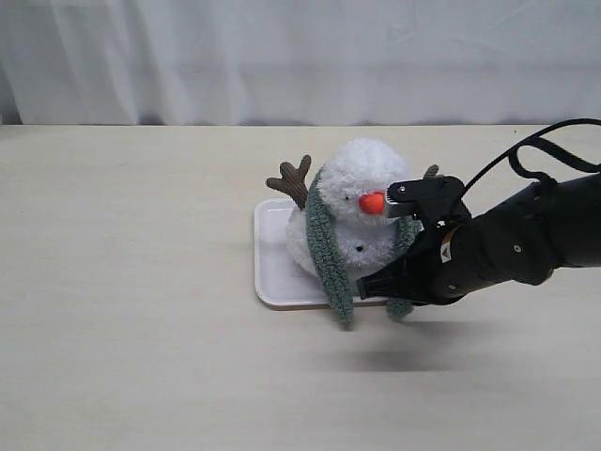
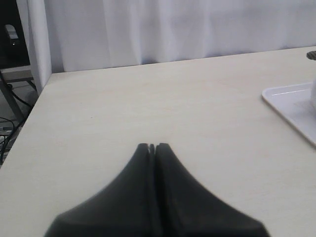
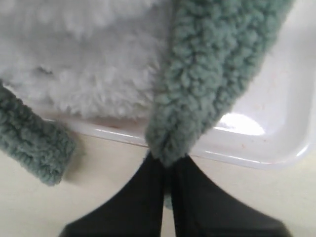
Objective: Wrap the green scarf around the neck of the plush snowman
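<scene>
The plush snowman (image 1: 362,202) sits on a white tray (image 1: 272,268), orange nose facing the front. The green scarf (image 1: 329,254) lies over its neck; one end hangs down its left side past the tray's front edge. The other end comes down on its right side. My right gripper (image 1: 380,285) is shut on that end (image 3: 207,79), the black fingers (image 3: 148,197) pinching its tip (image 3: 168,160) just in front of the tray rim (image 3: 266,118). The free end (image 3: 34,143) hangs close by, under the white body (image 3: 84,64). My left gripper (image 2: 152,146) is shut and empty over bare table.
The pale wooden table (image 1: 131,310) extends all around the tray. A white curtain (image 1: 282,56) hangs behind the table's back edge. In the left wrist view a corner of the tray (image 2: 296,106) lies far from the left gripper, and the table's edge (image 2: 34,98) is off to one side.
</scene>
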`<move>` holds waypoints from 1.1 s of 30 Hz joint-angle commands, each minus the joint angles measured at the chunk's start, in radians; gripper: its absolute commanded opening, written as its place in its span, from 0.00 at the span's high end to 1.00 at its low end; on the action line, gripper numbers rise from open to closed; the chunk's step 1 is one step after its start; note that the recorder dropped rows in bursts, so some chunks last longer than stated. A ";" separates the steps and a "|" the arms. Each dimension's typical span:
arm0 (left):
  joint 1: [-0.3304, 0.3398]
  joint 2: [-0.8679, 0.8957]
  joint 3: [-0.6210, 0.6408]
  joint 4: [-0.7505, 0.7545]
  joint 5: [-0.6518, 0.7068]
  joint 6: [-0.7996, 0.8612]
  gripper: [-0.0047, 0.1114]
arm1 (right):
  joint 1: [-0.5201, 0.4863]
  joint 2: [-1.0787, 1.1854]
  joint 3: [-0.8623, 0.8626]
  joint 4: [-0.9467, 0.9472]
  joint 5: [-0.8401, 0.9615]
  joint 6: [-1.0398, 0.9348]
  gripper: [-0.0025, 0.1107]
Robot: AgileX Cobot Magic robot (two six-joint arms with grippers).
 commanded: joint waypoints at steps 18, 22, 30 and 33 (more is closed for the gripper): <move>-0.001 -0.003 0.003 -0.003 -0.012 0.001 0.96 | 0.140 -0.063 0.004 0.234 -0.083 -0.003 0.94; -0.001 -0.003 0.003 -0.003 -0.012 0.001 0.96 | 0.140 -0.058 0.004 0.255 -0.091 -0.003 0.94; -0.001 -0.003 0.003 0.001 -0.009 0.001 0.96 | 0.140 -0.064 -0.003 0.281 -0.061 0.002 0.94; -0.001 -0.003 0.003 0.001 -0.009 0.001 0.96 | 0.140 -0.064 -0.003 0.302 -0.005 0.002 0.94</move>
